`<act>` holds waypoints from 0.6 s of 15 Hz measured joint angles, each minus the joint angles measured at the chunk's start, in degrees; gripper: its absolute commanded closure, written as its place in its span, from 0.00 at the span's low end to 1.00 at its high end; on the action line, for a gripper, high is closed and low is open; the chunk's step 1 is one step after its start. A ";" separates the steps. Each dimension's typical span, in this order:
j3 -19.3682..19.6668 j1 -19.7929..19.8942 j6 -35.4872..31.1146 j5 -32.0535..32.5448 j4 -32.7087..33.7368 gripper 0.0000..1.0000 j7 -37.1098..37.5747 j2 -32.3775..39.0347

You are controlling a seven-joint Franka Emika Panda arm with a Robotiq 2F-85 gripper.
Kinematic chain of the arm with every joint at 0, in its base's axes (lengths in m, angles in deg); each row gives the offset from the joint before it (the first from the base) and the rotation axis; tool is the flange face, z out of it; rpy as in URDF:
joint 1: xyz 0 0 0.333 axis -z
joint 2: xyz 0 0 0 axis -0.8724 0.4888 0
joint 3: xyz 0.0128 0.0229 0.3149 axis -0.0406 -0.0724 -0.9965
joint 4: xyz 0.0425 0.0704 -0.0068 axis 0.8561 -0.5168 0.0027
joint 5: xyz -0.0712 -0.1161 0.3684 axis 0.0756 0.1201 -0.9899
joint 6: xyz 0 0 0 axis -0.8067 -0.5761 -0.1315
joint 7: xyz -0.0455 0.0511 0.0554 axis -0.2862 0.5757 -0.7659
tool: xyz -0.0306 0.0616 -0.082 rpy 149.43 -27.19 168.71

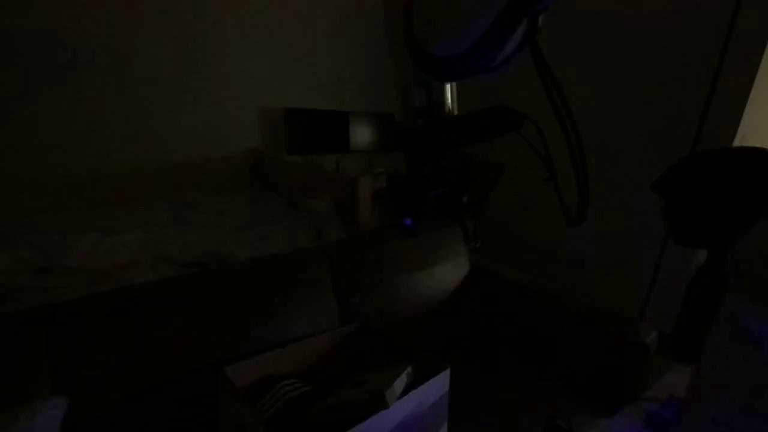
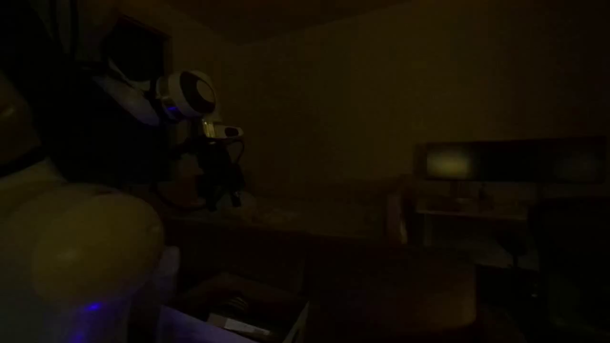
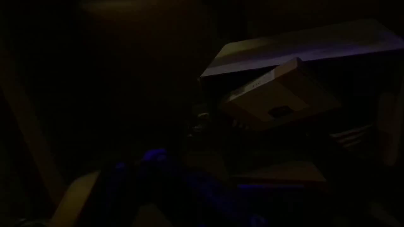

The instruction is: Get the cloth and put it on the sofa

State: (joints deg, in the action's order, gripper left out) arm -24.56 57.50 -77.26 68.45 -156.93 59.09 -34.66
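- Gripper [image 2: 224, 204]: raised higher than the open box [image 2: 186, 326]; fully open.
- Cloth: indistinguishable in the darkness; no grasp confirmed.
- Progress, as judged: nothing demonstrably done; pickup and laying on the probable sofa [image 1: 423, 270] likely remain.

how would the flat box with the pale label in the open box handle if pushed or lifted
The flat box would likely stay stiff, as its edges look straight. Pushed, it might swivel or slide, since it lies skewed inside the open box. Being flat-sided, it probably won't roll.
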 measured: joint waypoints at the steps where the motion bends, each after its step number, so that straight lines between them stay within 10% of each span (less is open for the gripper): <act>1: 0.00 0.00 0.00 0.00 0.00 0.00 0.00 0.00; 9: -0.82 3.01 -3.94 12.72 0.09 0.00 13.21 4.05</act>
State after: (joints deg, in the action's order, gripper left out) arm -25.38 60.52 -81.20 81.17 -156.84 72.30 -30.62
